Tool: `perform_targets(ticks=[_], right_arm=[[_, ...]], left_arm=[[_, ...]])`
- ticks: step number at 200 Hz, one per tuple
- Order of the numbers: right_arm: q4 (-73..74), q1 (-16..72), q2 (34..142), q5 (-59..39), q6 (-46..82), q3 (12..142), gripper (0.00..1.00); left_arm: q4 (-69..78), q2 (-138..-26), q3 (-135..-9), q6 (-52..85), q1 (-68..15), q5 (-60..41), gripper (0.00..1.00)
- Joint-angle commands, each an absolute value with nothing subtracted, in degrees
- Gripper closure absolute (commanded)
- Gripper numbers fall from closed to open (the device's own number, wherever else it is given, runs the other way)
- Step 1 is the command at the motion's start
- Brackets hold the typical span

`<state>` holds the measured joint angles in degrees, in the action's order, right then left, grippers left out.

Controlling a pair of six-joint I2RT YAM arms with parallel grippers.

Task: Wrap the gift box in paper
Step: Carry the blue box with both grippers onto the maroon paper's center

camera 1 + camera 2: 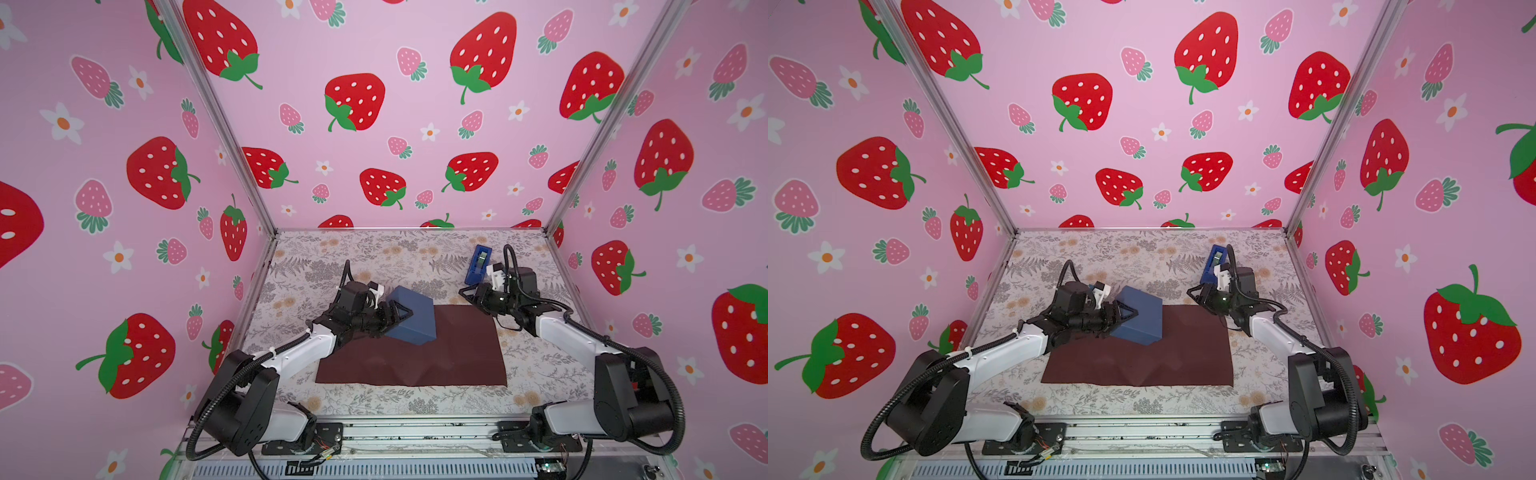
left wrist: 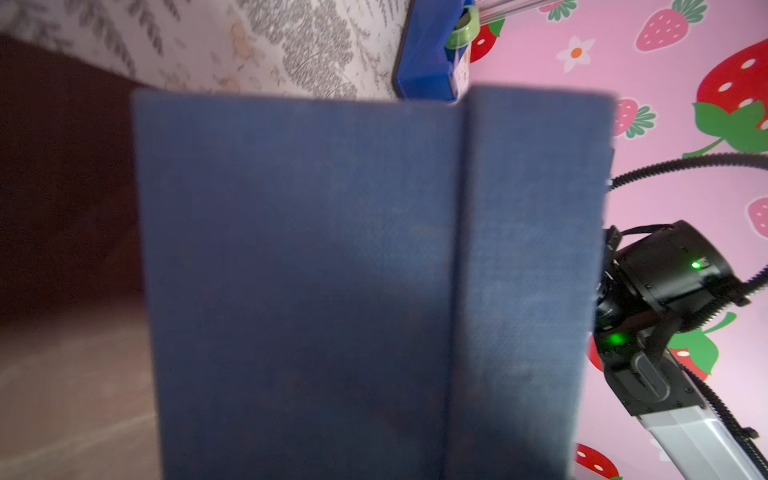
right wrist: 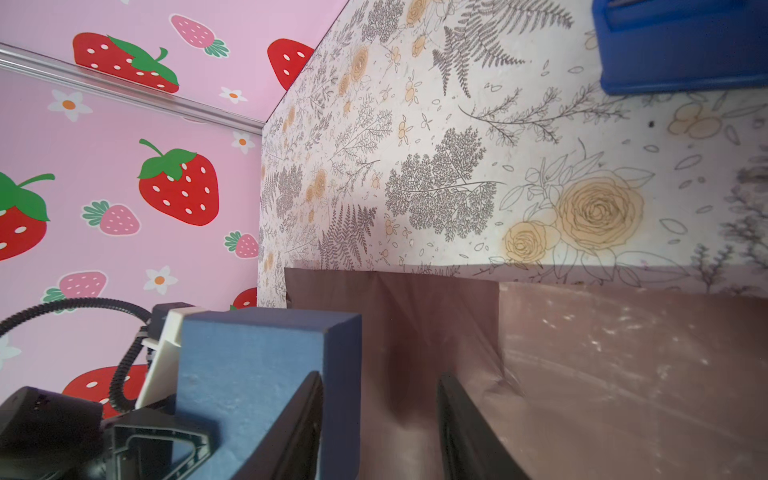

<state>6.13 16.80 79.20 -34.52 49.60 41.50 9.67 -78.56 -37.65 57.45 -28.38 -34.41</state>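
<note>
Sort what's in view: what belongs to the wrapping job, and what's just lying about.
For the job:
gift box, tilted, held by the left gripper
paper, spread on the table

Lying about:
tape dispenser, back right, not held
floral table cover

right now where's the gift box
In both top views the gift box is near the middle, held tilted by the left gripper over the far part of the paper, with the tape dispenser farther back on the right.
</note>
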Motion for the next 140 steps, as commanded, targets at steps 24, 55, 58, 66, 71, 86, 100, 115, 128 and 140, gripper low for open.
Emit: perform_targets(ticks=[24,55,58,66,71,86,100,115,128,140], right_arm=[[5.46,17.49,75.8,-34.51,50.44,40.09,0.53],[5.49,17.58,75.3,-34.5,50.96,40.43,0.53],[5.33,17.66,75.19,-34.51,50.93,40.51,0.53],[4.93,17.69,74.95,-34.45,50.76,40.67,0.53],[4.63,17.75,74.76,-34.24,50.54,40.78,0.52],[3.51,17.69,74.33,-33.82,50.13,41.09,0.52],[2.94,17.75,73.91,-33.76,50.01,41.07,0.52],[2.64,17.69,73.27,-33.73,49.67,40.94,0.52],[2.9,17.75,73.04,-33.4,49.78,40.44,0.52],[3.71,17.75,73.23,-33.73,50.33,39.8,0.52]], left_arm=[[15.78,-79.15,-36.55,60.69,-33.02,-30.95,0.27],[15.95,-81.11,-37.66,60.46,-35.46,-29.87,0.27],[16.03,-81.24,-37.66,60.46,-35.58,-29.83,0.27],[16.15,-81.68,-37.99,60.19,-35.93,-29.66,0.27],[16.09,-82.01,-38.2,60.06,-36.22,-29.55,0.27],[15.53,-83.07,-38.75,59.68,-36.72,-29.59,0.27],[16.07,-83.51,-38.29,60.45,-37.07,-29.26,0.26],[18.13,-83.72,-37.13,61.39,-37.6,-28.14,0.26],[18.54,-83.98,-36.7,61.44,-37.9,-27.04,0.26],[18.97,-84.11,-36.41,62.08,-37.96,-27.07,0.25]])
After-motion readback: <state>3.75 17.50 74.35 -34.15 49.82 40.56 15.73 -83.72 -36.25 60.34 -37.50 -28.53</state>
